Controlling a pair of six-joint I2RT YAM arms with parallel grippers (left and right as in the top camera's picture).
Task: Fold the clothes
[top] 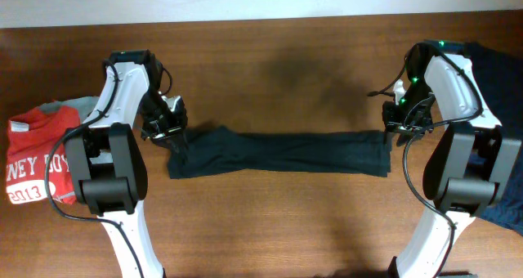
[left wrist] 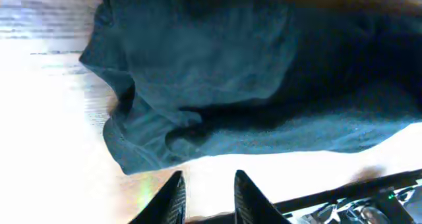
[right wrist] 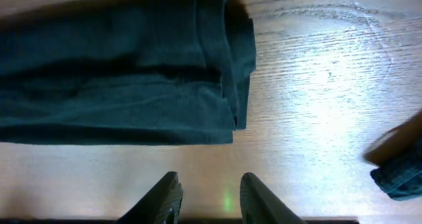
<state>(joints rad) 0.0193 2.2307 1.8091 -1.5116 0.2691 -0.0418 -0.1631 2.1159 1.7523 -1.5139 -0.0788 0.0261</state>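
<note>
Item under work: the dark garment lies across the middle of the desk, folded lengthwise into a long narrow band, layered edges visible at both ends.

The left gripper sits at the band's left end and the right gripper at its right end. In both wrist views the jaws stand parted and empty, with the cloth just beyond the fingertips.

Assessment: the lengthwise fold appears done. The left end is bunched and may need smoothing, though the wrist view there is overexposed. Folding the band crosswise remains.

Outstanding: a white-lettered red shirt on a grey garment at the left edge, and a navy garment at the right edge, look unfolded.
</note>
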